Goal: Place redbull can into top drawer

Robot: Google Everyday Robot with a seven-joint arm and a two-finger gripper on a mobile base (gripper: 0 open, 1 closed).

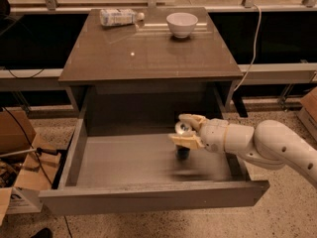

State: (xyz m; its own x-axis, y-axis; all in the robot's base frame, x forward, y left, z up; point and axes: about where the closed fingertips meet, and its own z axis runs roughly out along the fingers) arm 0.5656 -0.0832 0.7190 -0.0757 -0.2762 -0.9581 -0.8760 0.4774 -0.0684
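Observation:
The top drawer [124, 165] is pulled wide open below the table top, showing its pale grey floor. The redbull can [183, 142] stands upright inside it, right of the middle, its silver rimmed top showing and its dark body resting on or just above the floor. My gripper [185, 130] reaches in from the right on a white arm, with one finger behind the can and one in front, opening around the can's upper part.
On the table top [148, 53] a clear plastic bottle [120, 17] lies at the back left and a white bowl [182, 24] stands at the back right. Cardboard boxes [17, 148] sit on the floor at left. A cable hangs at the right.

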